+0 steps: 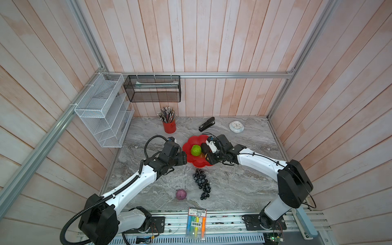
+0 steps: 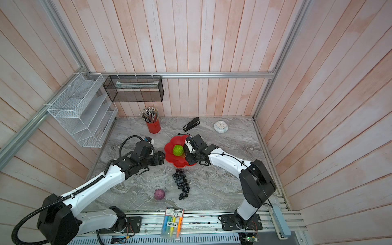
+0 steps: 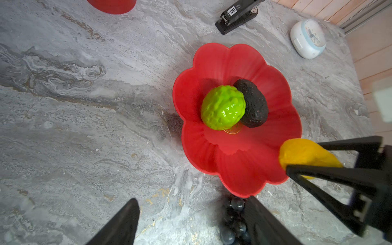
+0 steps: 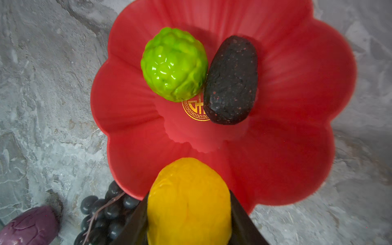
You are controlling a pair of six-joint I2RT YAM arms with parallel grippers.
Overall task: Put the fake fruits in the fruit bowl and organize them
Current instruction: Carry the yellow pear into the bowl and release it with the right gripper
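The red scalloped fruit bowl (image 1: 192, 141) sits mid-table. Inside it a bumpy green ball (image 4: 174, 63) touches the dark avocado (image 4: 232, 80), beside the gold emblem (image 4: 194, 113). My right gripper (image 4: 188, 203) is shut on the yellow-orange fruit (image 4: 188, 191) and holds it over the bowl's near rim. My left gripper (image 3: 191, 222) stands open and empty at the bowl's left edge, well above the marble. The grape bunch (image 1: 201, 183) lies just in front of the bowl. The purple ball (image 1: 181, 194) rests to the left of the grapes.
A red pencil cup (image 1: 169, 126), a black stapler (image 1: 206, 124) and a white clock (image 1: 236, 126) stand along the back. A marker pack (image 1: 196, 222) lies at the front edge. A white wire rack (image 1: 101, 110) and a black mesh basket (image 1: 152, 89) hang on the walls.
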